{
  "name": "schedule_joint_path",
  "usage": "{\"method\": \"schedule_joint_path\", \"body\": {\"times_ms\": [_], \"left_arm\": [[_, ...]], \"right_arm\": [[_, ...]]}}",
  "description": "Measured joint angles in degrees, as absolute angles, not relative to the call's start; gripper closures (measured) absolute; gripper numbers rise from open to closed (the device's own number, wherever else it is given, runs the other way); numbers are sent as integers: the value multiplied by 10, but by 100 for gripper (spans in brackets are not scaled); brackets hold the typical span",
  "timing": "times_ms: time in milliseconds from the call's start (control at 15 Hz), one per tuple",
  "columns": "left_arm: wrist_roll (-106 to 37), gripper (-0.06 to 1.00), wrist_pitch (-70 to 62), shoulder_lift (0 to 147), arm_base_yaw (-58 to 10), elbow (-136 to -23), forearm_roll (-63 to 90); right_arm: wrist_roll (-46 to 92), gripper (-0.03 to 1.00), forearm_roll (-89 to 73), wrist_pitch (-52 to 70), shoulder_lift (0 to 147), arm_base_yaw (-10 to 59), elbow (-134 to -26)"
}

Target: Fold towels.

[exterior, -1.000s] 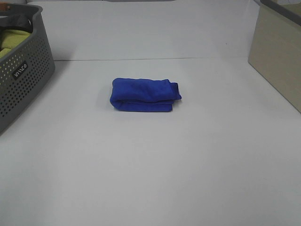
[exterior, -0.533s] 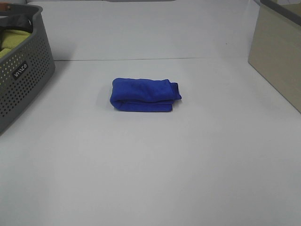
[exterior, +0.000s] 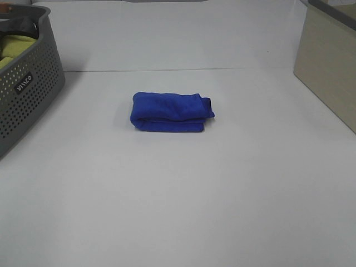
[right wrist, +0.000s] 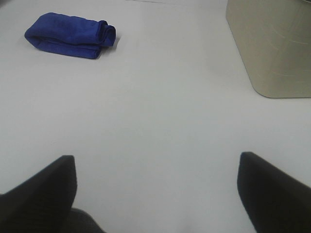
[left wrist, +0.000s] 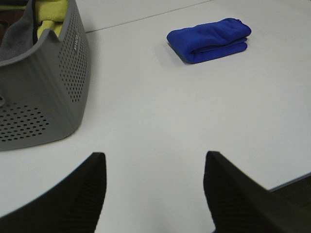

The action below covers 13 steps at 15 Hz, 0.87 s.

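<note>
With both my left claw (left wrist: 151, 194) and right claw (right wrist: 155, 194) spread and empty, the folded blue terry towel (exterior: 171, 111) lies mid-bench (exterior: 178, 211); a careless regrasp could unravel its loose end

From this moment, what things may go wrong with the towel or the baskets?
1. The blue towel is folded, but one end bulges loosely; a careless grasp there might undo the fold.
2. The grey basket holds yellow cloth heaped near its rim; pulling out one piece could drag out others.
3. Both grippers are open and far from the towel, so nothing secures it.
</note>
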<state>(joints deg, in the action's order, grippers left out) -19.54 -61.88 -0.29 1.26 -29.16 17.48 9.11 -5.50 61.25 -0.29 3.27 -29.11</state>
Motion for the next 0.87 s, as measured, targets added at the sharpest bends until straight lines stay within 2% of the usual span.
{"method": "schedule_joint_path", "body": {"times_ms": [400, 867], "left_arm": [[-127, 37, -614, -3, 13, -290, 132], [-118, 37, -610, -3, 13, -290, 125]], "right_arm": [[91, 12, -55, 612, -3, 33, -291], [91, 12, -55, 612, -3, 33, -291]]}}
